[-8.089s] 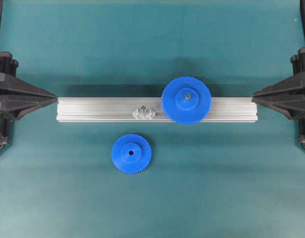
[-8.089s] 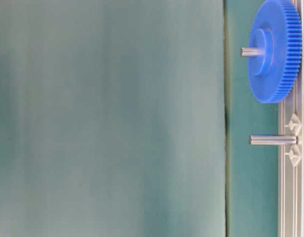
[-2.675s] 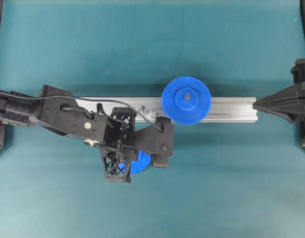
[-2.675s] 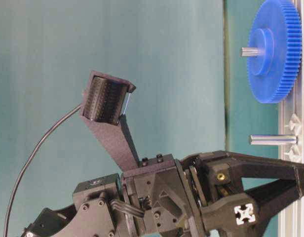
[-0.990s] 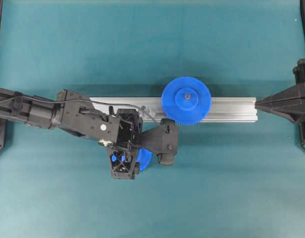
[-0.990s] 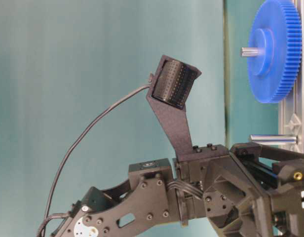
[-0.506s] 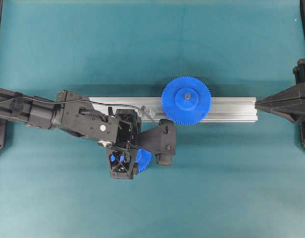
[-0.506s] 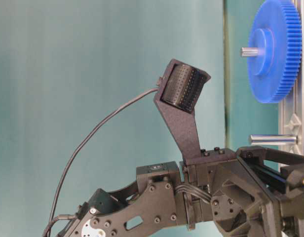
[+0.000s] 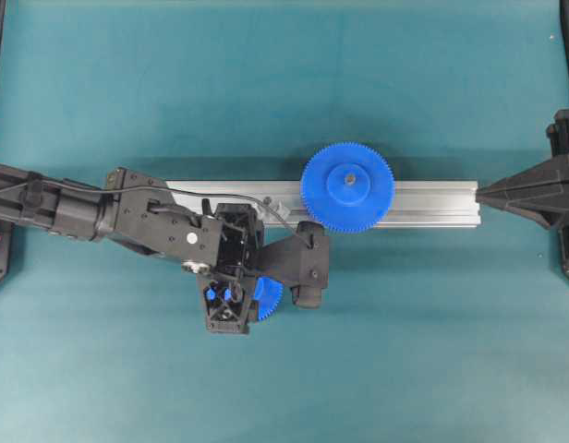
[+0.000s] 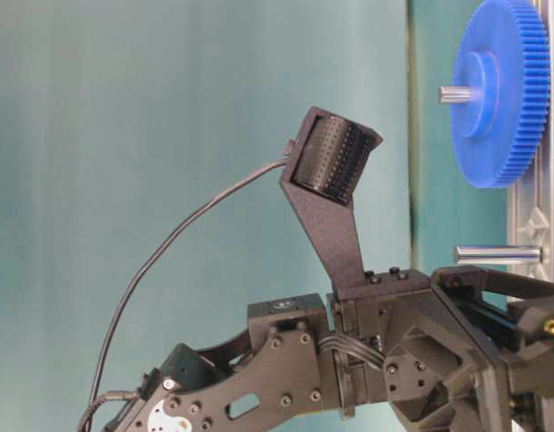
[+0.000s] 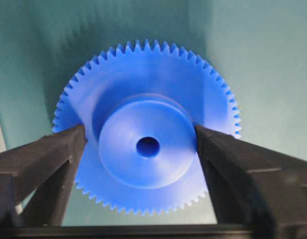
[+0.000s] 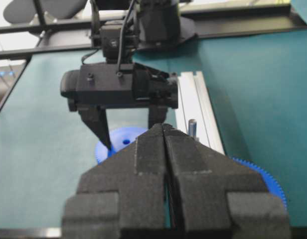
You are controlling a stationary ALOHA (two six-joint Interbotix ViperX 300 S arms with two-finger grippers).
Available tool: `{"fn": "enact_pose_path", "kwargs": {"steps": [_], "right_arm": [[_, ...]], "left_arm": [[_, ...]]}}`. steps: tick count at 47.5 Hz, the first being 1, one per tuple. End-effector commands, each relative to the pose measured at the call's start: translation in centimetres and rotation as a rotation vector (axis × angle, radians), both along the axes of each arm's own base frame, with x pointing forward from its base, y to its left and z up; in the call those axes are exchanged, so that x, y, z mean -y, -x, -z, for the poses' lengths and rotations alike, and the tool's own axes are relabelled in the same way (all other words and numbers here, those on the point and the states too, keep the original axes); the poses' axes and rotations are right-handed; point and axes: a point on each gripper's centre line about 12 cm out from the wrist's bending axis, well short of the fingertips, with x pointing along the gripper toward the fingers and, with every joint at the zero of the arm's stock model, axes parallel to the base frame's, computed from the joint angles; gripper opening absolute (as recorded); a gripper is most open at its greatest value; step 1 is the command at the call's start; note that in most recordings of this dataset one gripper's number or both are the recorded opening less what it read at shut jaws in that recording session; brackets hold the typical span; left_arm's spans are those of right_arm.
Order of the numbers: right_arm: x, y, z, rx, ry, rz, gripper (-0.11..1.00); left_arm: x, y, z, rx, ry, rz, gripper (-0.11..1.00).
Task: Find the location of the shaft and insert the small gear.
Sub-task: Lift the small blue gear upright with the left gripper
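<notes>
The small gear (image 11: 143, 134) is smooth matt blue plastic; the rail (image 9: 423, 205) is grooved, brushed silver metal.

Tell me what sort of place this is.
Probably a robotics lab bench for assembly trials: a teal mat, a grooved silver aluminium rail carrying a large blue toothed gear, and black robot arms at either side.

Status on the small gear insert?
Done: left gripper is down over the small gear, fingers either side of its hub. In hand: the grasp; gear lies on the mat. Left: lift, carry to the shaft, bare on the rail, and insert.
</notes>
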Motion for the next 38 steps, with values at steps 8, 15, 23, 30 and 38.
{"fn": "enact_pose_path", "kwargs": {"steps": [8,15,23,30,38], "right_arm": [[0.0,-0.1,-0.3,0.008,-0.012,0.003,-0.03],[0.0,-0.1,-0.3,0.008,-0.012,0.001,-0.03],[0.0,-0.2,-0.3,0.006,-0.012,0.001,-0.03],[0.0,-0.1,-0.3,0.008,-0.012,0.003,-0.03],[0.0,-0.1,-0.3,0.008,-0.012,0.003,-0.03]], "left_arm": [[0.7,-0.5,-0.9,0.028,0.000,0.023,0.63],[0.7,-0.7,-1.1,0.034,0.000,0.024,0.63],[0.8,-0.8,-1.3,0.039,0.001,0.026,0.63],[0.7,-0.8,-1.3,0.039,0.000,0.024,0.63],[0.8,-1.0,-1.7,0.051,0.002,0.023,0.63]]}}
